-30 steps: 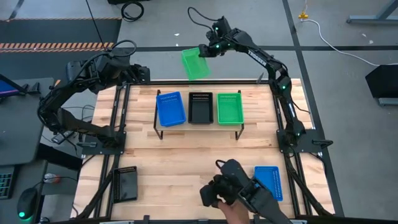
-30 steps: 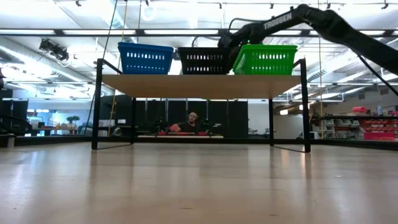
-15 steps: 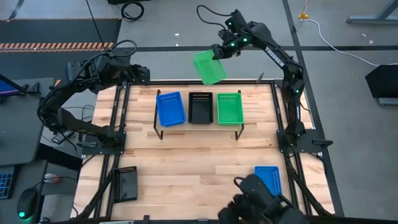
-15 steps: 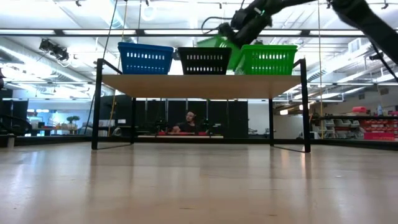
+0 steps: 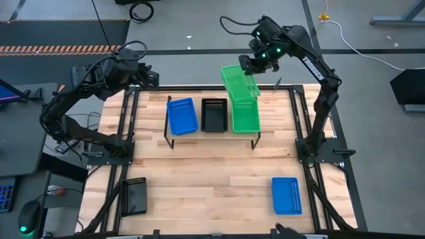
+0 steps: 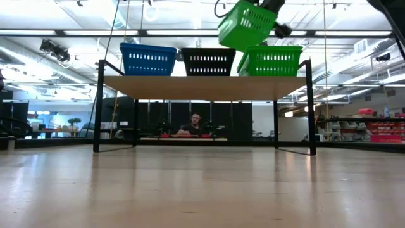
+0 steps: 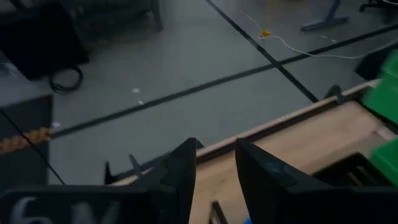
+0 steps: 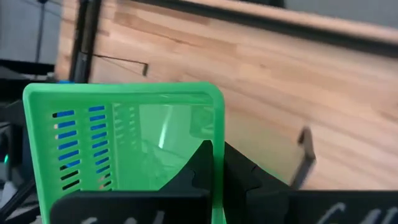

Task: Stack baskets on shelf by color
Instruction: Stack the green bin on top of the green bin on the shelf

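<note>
My right gripper (image 8: pixel 219 154) is shut on a bright green basket (image 5: pixel 239 82), carried above the far end of the green basket (image 5: pixel 244 116) that rests on the shelf (image 6: pixel 205 87). In the low view the held basket (image 6: pixel 248 25) hangs tilted above the shelf's row. A blue basket (image 5: pixel 182 116) and a black basket (image 5: pixel 214 115) stand on the plank beside the green one. My left gripper (image 7: pixel 216 167) waits open near the table's far left corner, touching nothing. My right gripper pinches one wall of the green basket at its rim (image 8: pixel 217 134), one finger (image 8: pixel 202 163) inside the basket and the other finger (image 8: pixel 241 171) outside. The basket is lifted clear and tilted, touching neither the shelf nor the basket beneath.
A black basket (image 5: pixel 134 196) lies near the table's near left corner and a blue basket (image 5: pixel 286 196) near its near right corner. Black frame rails (image 5: pixel 127 133) run along both table sides. A person (image 6: pixel 193 126) sits far behind the table.
My right gripper has carried the green basket from beyond the table's far edge rightward, nearer and upward, until it hangs over the far end of the shelf's green basket; the basket has turned on the way. A person's hand at the near edge has withdrawn.
</note>
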Controlling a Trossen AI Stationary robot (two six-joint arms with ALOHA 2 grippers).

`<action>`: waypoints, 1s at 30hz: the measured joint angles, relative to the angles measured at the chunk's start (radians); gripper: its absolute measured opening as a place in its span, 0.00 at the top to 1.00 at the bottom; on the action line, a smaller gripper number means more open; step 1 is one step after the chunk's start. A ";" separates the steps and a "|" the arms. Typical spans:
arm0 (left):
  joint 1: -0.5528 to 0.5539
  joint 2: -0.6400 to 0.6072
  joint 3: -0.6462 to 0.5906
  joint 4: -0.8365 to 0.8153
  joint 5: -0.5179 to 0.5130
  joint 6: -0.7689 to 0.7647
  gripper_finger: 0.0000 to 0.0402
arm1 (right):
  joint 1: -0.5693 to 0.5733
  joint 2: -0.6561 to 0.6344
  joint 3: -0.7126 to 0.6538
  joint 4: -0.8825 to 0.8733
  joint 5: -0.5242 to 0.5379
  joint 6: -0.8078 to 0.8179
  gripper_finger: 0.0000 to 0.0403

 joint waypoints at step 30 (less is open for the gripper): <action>0.196 0.123 0.000 0.342 0.462 0.382 0.70 | 0.229 -0.259 -0.443 0.004 0.234 0.416 0.96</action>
